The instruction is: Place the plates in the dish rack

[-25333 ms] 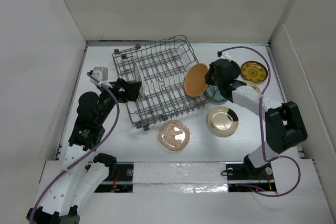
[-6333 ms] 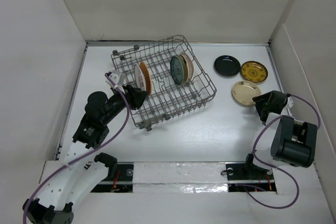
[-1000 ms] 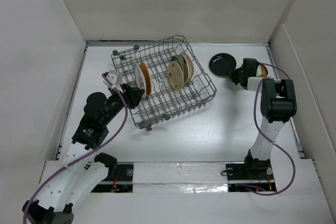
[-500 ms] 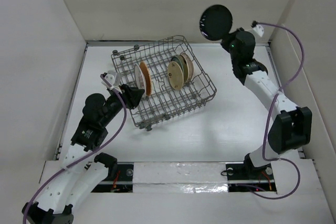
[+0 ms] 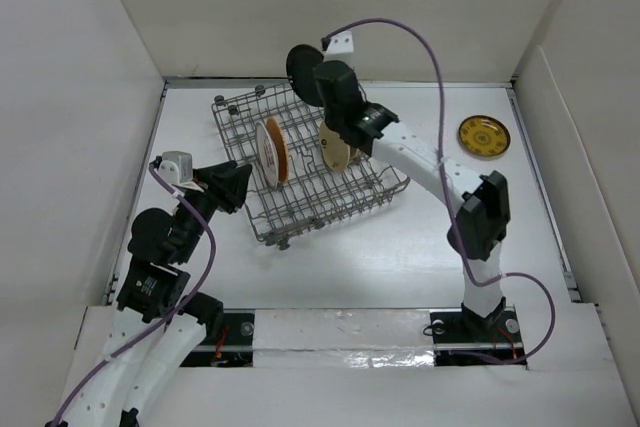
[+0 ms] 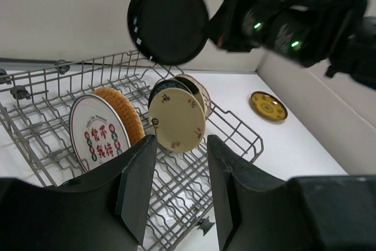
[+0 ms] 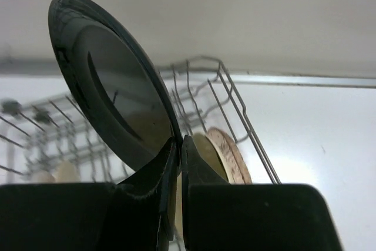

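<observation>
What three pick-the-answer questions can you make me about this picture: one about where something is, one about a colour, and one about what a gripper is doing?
1. Where is the black plate?
A. in the right gripper, above the dish rack
B. standing in the rack
C. on the floor

2. What colour is the one plate lying on the table?
A. teal
B. white
C. yellow

3. The left gripper is:
A. shut on a plate
B. open and empty
C. holding the rack

Answers: A, its fingers pinch the rim in mid-air; C, the yellow plate lies alone away from the rack; B, nothing sits between its spread fingers.
</observation>
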You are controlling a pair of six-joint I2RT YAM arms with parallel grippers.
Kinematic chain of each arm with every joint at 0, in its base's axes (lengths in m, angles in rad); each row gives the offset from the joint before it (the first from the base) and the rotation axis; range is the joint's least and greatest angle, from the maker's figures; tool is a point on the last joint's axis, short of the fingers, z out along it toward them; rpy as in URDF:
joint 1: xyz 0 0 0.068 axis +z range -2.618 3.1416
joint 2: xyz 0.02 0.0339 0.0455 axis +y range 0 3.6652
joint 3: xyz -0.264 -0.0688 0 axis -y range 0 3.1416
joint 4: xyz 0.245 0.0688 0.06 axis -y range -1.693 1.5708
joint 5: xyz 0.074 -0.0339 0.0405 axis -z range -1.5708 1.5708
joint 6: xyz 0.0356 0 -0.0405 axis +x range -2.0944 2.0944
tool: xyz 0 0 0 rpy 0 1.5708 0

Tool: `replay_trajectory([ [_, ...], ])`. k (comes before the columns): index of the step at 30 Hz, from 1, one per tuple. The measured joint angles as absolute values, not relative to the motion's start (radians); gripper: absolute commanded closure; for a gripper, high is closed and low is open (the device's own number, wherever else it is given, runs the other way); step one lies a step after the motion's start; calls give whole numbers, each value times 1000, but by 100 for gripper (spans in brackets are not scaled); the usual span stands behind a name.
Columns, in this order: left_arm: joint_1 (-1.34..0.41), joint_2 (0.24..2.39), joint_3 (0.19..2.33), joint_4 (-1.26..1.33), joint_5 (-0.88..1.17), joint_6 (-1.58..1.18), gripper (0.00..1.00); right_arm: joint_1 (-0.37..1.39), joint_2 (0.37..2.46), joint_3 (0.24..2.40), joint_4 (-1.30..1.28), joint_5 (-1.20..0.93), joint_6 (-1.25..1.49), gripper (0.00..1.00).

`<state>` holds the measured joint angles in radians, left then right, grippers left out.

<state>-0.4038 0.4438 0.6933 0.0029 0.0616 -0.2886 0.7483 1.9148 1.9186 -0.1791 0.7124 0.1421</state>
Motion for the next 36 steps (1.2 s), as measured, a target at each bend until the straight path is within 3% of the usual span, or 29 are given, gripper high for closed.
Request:
replay_trajectory([
  [14, -404, 480, 693, 3, 55, -290, 63, 855, 2253, 2167, -467, 939, -68, 100],
  [36, -404, 480, 693, 3, 65, -293, 62, 870, 2299, 2086, -512, 953, 89, 100],
])
